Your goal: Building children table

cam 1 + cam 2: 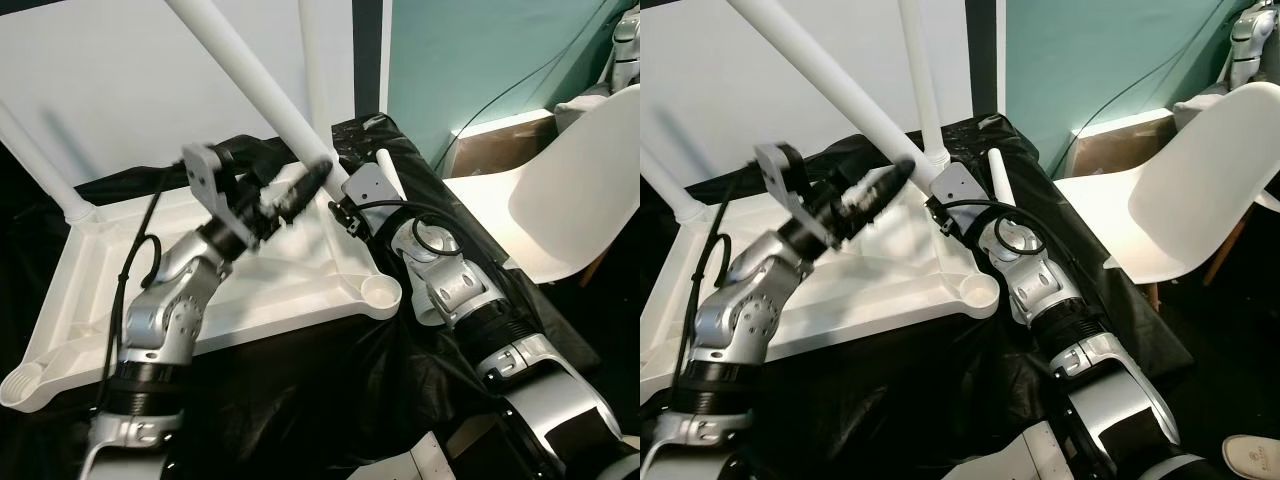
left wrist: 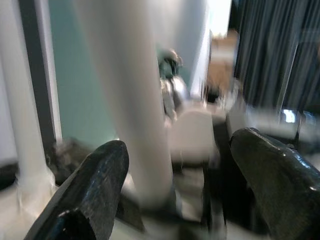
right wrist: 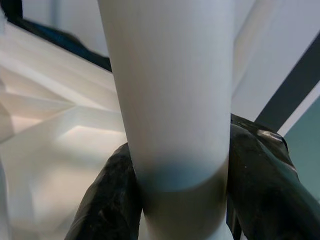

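Both hands meet one leg (image 1: 250, 75): right hand (image 3: 180, 200) clenched on it, left hand (image 2: 175, 190) released around it; two legs stand.

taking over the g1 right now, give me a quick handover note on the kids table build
Left gripper: fingers open either side of the leaning white leg, not clamped.
Right gripper: shut on that leg's lower end.
Tabletop lies upside down on black sheeting.
Done: two legs stand in far corner sockets, back left and back right.
Left: the near right socket is empty; seat the leaning leg, then fit the rest.
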`<state>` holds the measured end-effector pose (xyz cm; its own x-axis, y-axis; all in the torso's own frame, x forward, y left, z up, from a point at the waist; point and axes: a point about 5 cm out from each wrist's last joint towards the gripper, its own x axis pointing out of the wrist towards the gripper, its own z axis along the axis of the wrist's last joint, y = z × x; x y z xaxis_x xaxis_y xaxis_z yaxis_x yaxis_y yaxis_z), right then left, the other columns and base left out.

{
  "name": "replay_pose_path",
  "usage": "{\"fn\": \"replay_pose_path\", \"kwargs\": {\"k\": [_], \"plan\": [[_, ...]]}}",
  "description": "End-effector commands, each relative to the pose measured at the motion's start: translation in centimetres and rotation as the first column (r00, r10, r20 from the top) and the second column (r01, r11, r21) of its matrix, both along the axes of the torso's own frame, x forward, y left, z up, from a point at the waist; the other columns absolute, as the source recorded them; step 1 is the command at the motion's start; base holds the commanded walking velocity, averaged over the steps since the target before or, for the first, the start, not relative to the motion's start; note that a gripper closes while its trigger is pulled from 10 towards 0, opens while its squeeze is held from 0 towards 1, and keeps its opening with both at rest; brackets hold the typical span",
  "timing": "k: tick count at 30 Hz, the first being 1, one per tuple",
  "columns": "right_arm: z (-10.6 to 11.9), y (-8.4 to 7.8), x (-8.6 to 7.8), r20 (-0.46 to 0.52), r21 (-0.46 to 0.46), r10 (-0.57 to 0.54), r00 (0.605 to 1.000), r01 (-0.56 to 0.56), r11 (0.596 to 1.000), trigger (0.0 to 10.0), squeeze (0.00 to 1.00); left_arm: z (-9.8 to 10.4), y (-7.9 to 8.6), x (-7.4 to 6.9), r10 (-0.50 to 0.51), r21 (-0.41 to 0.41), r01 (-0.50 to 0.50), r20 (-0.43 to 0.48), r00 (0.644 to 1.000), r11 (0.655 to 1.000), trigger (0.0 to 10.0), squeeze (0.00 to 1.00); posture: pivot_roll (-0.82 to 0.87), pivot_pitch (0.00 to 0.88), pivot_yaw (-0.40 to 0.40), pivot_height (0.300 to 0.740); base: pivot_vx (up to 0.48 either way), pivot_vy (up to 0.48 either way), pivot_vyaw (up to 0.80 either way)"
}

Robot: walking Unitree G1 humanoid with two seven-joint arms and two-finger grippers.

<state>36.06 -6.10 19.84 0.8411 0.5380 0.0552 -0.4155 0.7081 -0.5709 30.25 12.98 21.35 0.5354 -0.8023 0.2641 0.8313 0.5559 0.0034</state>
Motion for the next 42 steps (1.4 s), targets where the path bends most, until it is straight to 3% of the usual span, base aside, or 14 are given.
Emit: {"fn": "replay_pose_path", "kwargs": {"k": [1,4,6,8,11,12,16,21,25,27,30,37,38,42], "plan": [[0.3,0.0,-0.2,0.004,0.035,-0.002,1.0,0.002,0.999,10.0,0.0,-1.4,0.4,-0.5,-0.067,0.084,0.069,-0.03,0.997,0.994,10.0,0.0,-0.08,0.0,0.108,0.74,0.0,0.0,0.0],[0.4,0.0,-0.2,0.005,0.042,0.004,1.0,-0.004,0.999,10.0,0.0,-1.9,0.7,-0.9,-0.1,0.117,0.105,-0.055,0.994,0.987,10.0,0.0,-0.08,0.0,0.108,0.74,0.0,0.0,0.0],[0.7,0.1,-0.8,0.004,0.082,0.045,0.999,-0.046,0.996,10.0,0.0,-3.0,1.4,-1.8,-0.166,0.206,0.191,-0.134,0.977,0.96,10.0,0.0,-0.09,0.0,0.109,0.74,0.0,0.0,0.0],[0.7,0.1,-0.8,0.004,0.082,0.045,0.999,-0.046,0.996,10.0,0.0,-3.0,1.4,-1.8,-0.166,0.206,0.191,-0.134,0.977,0.96,10.0,0.0,-0.09,0.0,0.109,0.74,0.0,0.0,0.0],[0.7,0.2,-1.5,0.003,0.11,0.086,0.996,-0.086,0.99,10.0,0.0,-4.2,2.1,-2.0,-0.181,0.304,0.229,-0.178,0.967,0.925,10.0,0.0,-0.09,0.0,0.11,0.74,0.0,0.0,0.0],[0.7,0.2,-1.5,0.003,0.11,0.086,0.996,-0.086,0.99,10.0,0.0,-4.2,2.1,-2.0,-0.181,0.304,0.229,-0.178,0.967,0.925,10.0,0.0,-0.09,0.0,0.11,0.74,0.0,0.0,0.0],[1.0,0.2,-2.3,-0.001,0.165,0.132,0.991,-0.13,0.978,10.0,0.0,-5.7,2.5,-2.6,-0.215,0.392,0.296,-0.238,0.947,0.871,10.0,0.0,-0.09,0.0,0.11,0.74,0.0,0.0,0.0],[1.2,0.2,-3.0,-0.007,0.204,0.165,0.986,-0.16,0.966,10.0,0.0,-6.5,2.8,-3.2,-0.243,0.42,0.349,-0.286,0.927,0.838,10.0,0.0,-0.09,0.0,0.112,0.74,0.0,0.0,0.0],[0.7,-0.2,-4.8,-0.039,0.258,0.213,0.976,-0.196,0.946,10.0,0.0,-7.5,3.1,-4.1,-0.275,0.447,0.428,-0.367,0.888,0.785,10.0,0.0,-0.09,0.0,0.115,0.74,0.0,0.0,0.0],[0.7,-0.2,-4.8,-0.039,0.258,0.213,0.976,-0.196,0.946,10.0,0.0,-7.5,3.1,-4.1,-0.275,0.447,0.428,-0.367,0.888,0.785,10.0,0.0,-0.09,0.0,0.115,0.74,0.0,0.0,0.0],[0.1,-0.8,-5.7,-0.067,0.277,0.221,0.973,-0.194,0.941,10.0,0.0,-8.5,2.7,-4.6,-0.29,0.474,0.469,-0.402,0.868,0.745,10.0,0.0,-0.1,0.0,0.119,0.74,0.0,0.0,0.0],[-0.1,-1.2,-6.1,-0.08,0.283,0.217,0.973,-0.187,0.941,10.0,0.0,-8.9,2.3,-4.8,-0.31,0.482,0.499,-0.42,0.853,0.72,10.0,0.0,-0.1,0.0,0.124,0.74,0.0,0.0,0.0],[-0.6,-1.5,-6.8,-0.102,0.284,0.222,0.97,-0.185,0.941,10.0,0.0,-9.4,1.9,-5.0,-0.325,0.492,0.524,-0.435,0.84,0.695,10.0,0.0,-0.1,0.0,0.126,0.74,0.0,0.0,0.0],[-1.1,-1.7,-7.3,-0.119,0.279,0.223,0.968,-0.183,0.943,10.0,0.0,-9.8,1.6,-4.9,-0.317,0.512,0.52,-0.434,0.844,0.683,10.0,0.0,-0.1,0.0,0.127,0.74,0.0,0.0,0.0]]}}
